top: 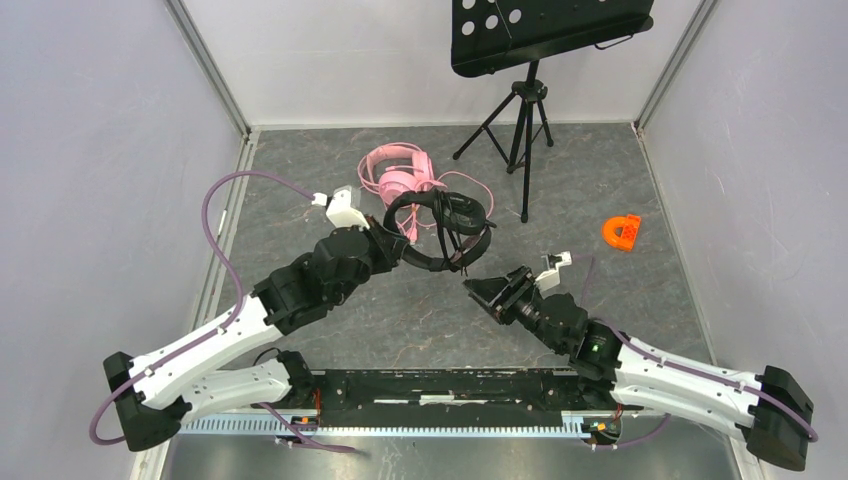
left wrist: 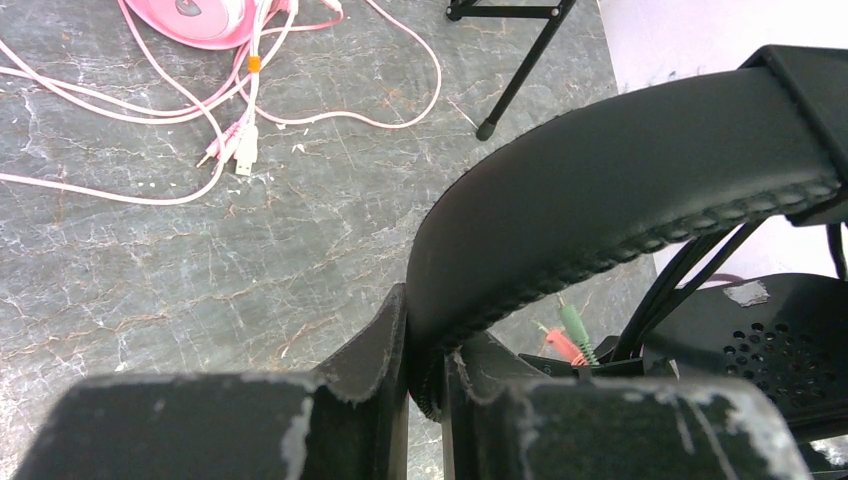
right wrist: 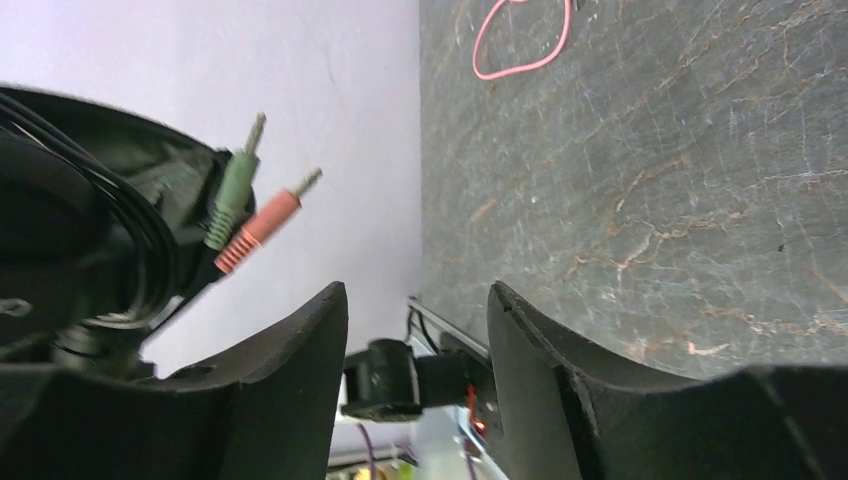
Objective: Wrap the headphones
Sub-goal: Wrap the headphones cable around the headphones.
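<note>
The black headphones [top: 440, 228] hang lifted over the floor mid-scene, with my left gripper [top: 402, 245] shut on the padded headband [left wrist: 620, 190]; the jaws pinch the band's edge [left wrist: 425, 345]. The thin black cable is bunched at the earcup [right wrist: 60, 230], and its green and red plugs [right wrist: 250, 205] stick out free. Just right of and below that headset, my right gripper [top: 476, 288] stands open with nothing between its fingers [right wrist: 416, 295]. The pink headphones [top: 398, 176] lie on the floor behind, their pink cable [left wrist: 200, 110] spread loose.
A black music stand [top: 545, 30] on a tripod [top: 522, 120] stands at the back right, one leg [left wrist: 520, 75] near the pink cable. A small orange plastic piece [top: 621, 231] lies at the right. Grey walls close in both sides.
</note>
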